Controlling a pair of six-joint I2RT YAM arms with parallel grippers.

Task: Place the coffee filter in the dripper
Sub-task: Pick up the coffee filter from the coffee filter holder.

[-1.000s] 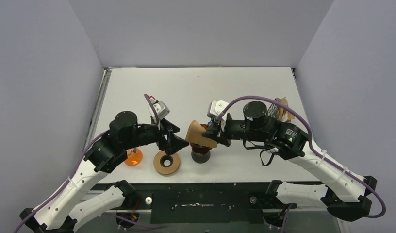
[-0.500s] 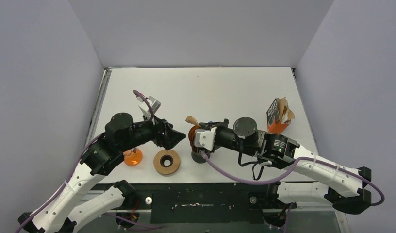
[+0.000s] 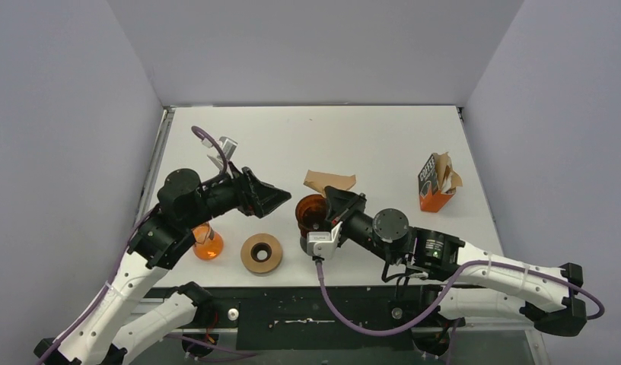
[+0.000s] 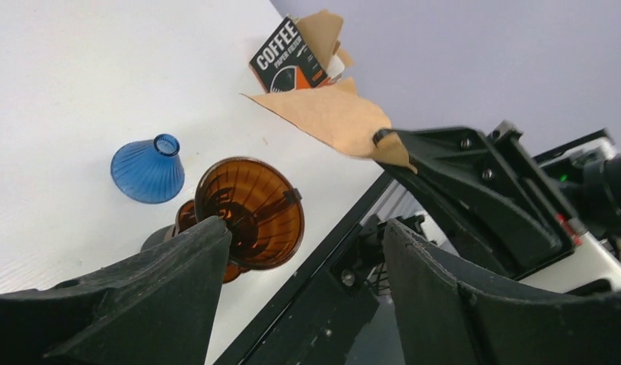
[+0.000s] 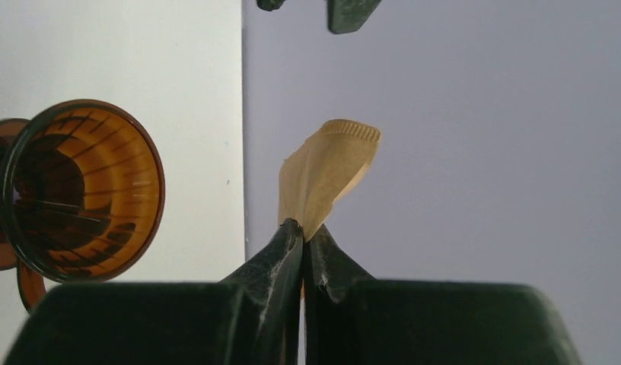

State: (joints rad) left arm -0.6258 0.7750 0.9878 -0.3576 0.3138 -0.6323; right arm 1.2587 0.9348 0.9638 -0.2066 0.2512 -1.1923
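The brown paper coffee filter (image 3: 329,181) hangs in the air just behind the dripper, pinched at one corner by my right gripper (image 3: 342,196), which is shut on it. In the right wrist view the filter (image 5: 330,171) sticks up from the closed fingertips of that gripper (image 5: 302,232). The amber cone dripper (image 3: 313,213) stands on a dark base, its mouth uncovered (image 5: 83,190). My left gripper (image 3: 275,199) is open and holds nothing, a short way left of the dripper. In the left wrist view the dripper (image 4: 250,213) shows between that gripper's spread fingers (image 4: 304,228), and the filter (image 4: 330,114) above.
A wooden ring (image 3: 262,253) lies near the front edge, with an orange flask (image 3: 208,245) to its left. The coffee filter box (image 3: 435,181) stands at the right. A blue cone (image 4: 148,169) sits beyond the dripper. Walls close three sides.
The right gripper has carried the filter from over the dripper to just behind it, uncovering the dripper's mouth. The left gripper has drawn back from the filter, still open.
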